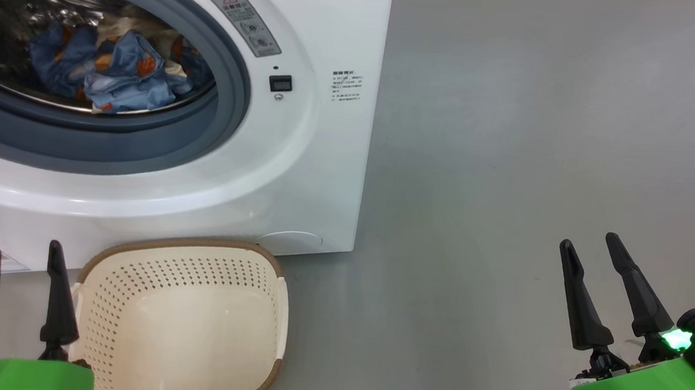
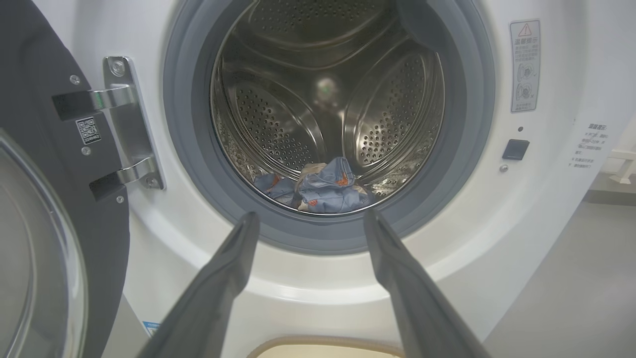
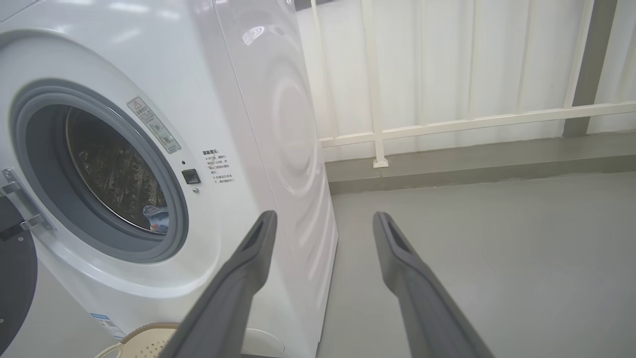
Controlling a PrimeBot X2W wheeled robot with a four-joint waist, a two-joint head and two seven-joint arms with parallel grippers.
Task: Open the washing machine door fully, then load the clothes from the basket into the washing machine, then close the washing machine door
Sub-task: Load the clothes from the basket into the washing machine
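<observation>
You're facing the big white boxy front-loading washing machine (image 1: 324, 174), its round glossy black glass-windowed door (image 2: 49, 209) swung wide on its hinges. The small cream perforated plastic basket (image 1: 193, 269) with a brown rim sits on the grey floor (image 1: 510, 170) just before the machine; the blue bear-print clothes bundle (image 1: 115, 74) lies inside the steel drum (image 2: 278, 114). Your left gripper (image 1: 26, 248) and right gripper (image 1: 590, 240) both hang released, fingers spread, holding nothing.

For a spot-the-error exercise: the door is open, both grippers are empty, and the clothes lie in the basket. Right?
No: the head view shows the clothes in the drum, the basket empty. The door is open; left gripper and right gripper are empty.
</observation>
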